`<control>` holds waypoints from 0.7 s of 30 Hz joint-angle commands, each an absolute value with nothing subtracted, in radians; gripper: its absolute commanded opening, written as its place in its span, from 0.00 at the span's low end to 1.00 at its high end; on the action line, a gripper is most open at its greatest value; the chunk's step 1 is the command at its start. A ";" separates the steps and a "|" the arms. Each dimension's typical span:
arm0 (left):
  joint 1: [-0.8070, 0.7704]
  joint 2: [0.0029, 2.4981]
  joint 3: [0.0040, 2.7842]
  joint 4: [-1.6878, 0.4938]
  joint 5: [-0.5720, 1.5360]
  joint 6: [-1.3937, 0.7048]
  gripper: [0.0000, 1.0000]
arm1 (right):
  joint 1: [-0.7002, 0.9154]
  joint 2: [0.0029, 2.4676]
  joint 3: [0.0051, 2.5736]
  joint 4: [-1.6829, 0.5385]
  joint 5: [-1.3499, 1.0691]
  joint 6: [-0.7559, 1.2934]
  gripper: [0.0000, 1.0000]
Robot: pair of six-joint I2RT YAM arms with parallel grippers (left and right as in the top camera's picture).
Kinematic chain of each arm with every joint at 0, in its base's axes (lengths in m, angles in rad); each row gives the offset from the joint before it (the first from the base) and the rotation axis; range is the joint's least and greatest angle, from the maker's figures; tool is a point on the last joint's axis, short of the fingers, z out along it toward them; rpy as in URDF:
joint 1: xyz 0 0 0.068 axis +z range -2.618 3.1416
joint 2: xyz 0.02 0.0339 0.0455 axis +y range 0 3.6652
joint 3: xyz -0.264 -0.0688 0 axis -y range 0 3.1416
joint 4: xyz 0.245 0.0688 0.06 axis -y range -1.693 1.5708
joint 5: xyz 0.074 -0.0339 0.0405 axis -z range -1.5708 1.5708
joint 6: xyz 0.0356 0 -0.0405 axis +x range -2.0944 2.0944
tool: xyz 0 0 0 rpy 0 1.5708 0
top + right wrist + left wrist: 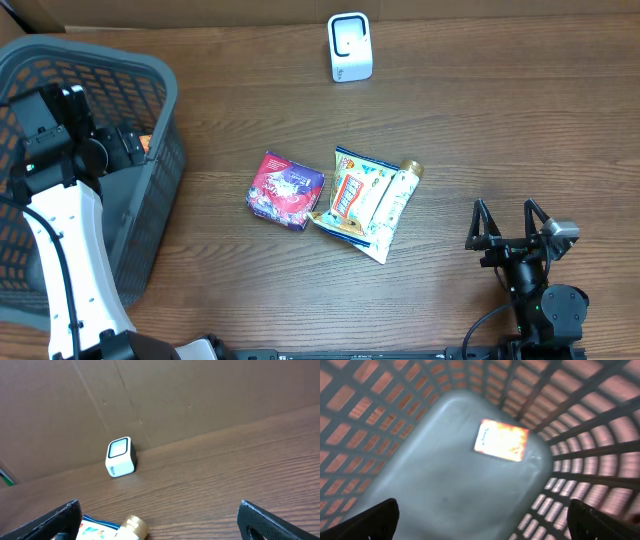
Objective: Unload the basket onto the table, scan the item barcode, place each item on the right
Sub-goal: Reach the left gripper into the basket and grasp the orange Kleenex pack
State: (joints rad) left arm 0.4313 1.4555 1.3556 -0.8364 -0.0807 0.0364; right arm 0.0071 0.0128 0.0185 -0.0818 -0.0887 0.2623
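Left tool point(485, 527) hangs spread and empty inside the grey basket point(165, 90), which holds one orange packet point(501, 439) flat on its floor; right tool point(508, 215) is also apart, holding nothing, at the near right. Judged step: between items, since a purple packet point(286, 190), snack bag point(352, 195) and tube point(397, 192) lie mid-surface, well apart from the white scanner point(350, 47). Next: grip one and turn its barcode to the scanner window.

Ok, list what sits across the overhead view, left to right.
Grey basket → purple packet → white scanner → right gripper. Skipped: snack pouch and gold-capped tube, which overlap the scanner's span.
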 commanded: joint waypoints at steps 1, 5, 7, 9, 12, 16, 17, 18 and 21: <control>0.470 1.454 1.344 -0.817 -0.059 0.077 1.00 | 0.010 0.003 0.008 -0.077 -0.079 0.266 1.00; 0.540 1.454 1.344 -0.805 -0.029 0.056 1.00 | 0.010 0.003 0.008 -0.077 -0.079 0.266 1.00; 0.579 1.454 1.344 -0.787 0.038 0.072 1.00 | 0.010 0.003 0.008 -0.077 -0.079 0.266 1.00; 0.616 1.455 1.344 -0.765 0.123 0.112 1.00 | 0.010 0.003 0.008 -0.077 -0.079 0.266 1.00; 0.664 1.456 1.344 -0.725 0.170 0.145 1.00 | 0.010 0.003 0.008 -0.077 -0.079 0.266 1.00; 0.685 1.475 1.344 -0.659 0.227 0.257 1.00 | 0.010 0.003 0.008 -0.077 -0.079 0.266 1.00; 0.685 1.484 1.344 -0.645 0.241 0.281 1.00 | 0.010 0.003 0.008 -0.077 -0.079 0.266 1.00; 0.685 1.496 1.344 -0.632 0.257 0.300 1.00 | 0.010 0.003 0.008 -0.077 -0.079 0.266 1.00; 0.678 1.545 1.344 -0.628 0.305 0.359 1.00 | 0.010 0.003 0.008 -0.077 -0.079 0.266 1.00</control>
